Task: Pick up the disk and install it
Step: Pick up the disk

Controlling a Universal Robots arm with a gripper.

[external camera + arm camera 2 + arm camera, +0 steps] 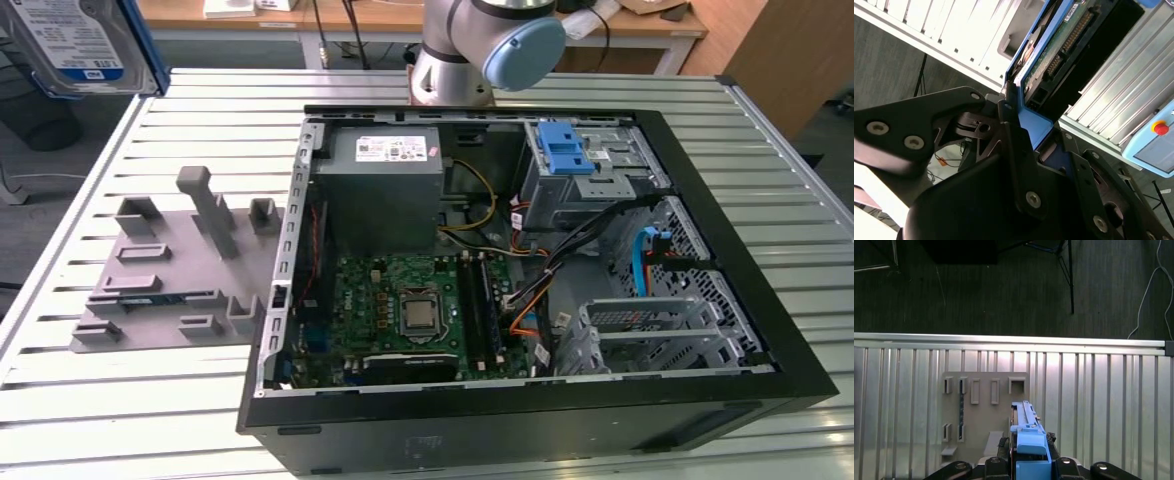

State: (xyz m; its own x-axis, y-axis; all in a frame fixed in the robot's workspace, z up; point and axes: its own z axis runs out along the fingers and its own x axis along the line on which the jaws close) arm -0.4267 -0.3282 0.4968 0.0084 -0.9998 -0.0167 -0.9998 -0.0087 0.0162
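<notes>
Grey arm [454, 45] with a blue-capped joint pokes in at the top middle of the exterior view. In the second wrist view the black end effector [1031, 132] has its fingers [1010, 130] clamped tight on the disk [1054, 50], pinching its blue frame. Same clamp in the first wrist view.

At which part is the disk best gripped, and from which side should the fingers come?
Grip one end, at the blue carrier frame, coming from that end. The disk is flat and thin, so clamping across its two broad faces probably holds it steady and leaves the rest free. The gripper is shut on it this way.
</notes>
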